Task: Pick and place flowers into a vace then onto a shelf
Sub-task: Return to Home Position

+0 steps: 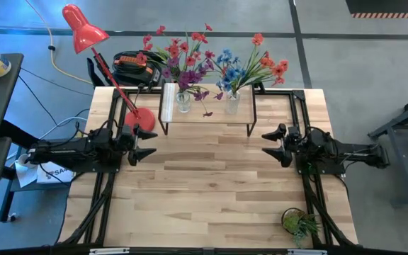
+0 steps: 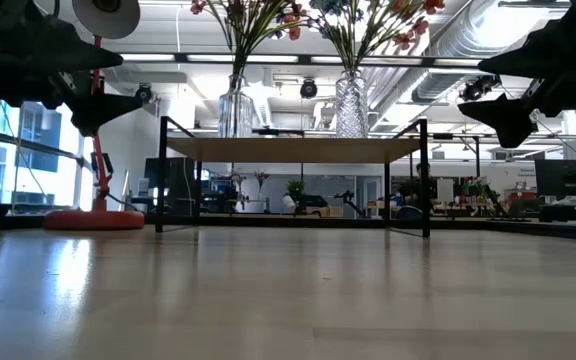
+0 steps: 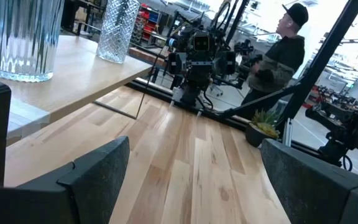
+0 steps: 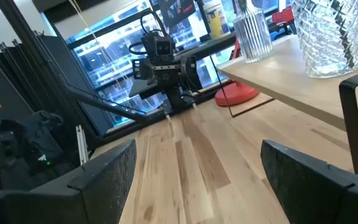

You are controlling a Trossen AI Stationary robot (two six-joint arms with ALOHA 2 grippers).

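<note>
Two clear glass vases stand on the shelf [image 1: 207, 115] at the table's far middle. The left vase [image 1: 183, 101] holds red and purple flowers [image 1: 184, 58]; the right vase [image 1: 232, 103] holds blue, red and orange flowers [image 1: 250, 65]. A purple blossom [image 1: 207, 112] droops from the left vase over the shelf top. My left gripper [image 1: 147, 143] hovers open at the table's left side, pointing level toward the right. Opposite it, my right gripper [image 1: 273, 144] hovers open at the right side, pointing level toward the left. Neither holds anything.
A red desk lamp [image 1: 83, 28] stands with its round base [image 1: 139, 117] on the table left of the shelf. A small leafy green plant [image 1: 301, 223] sits at the near right corner. A person [image 3: 278, 53] stands beyond the table's right side. Bare wood lies between the grippers.
</note>
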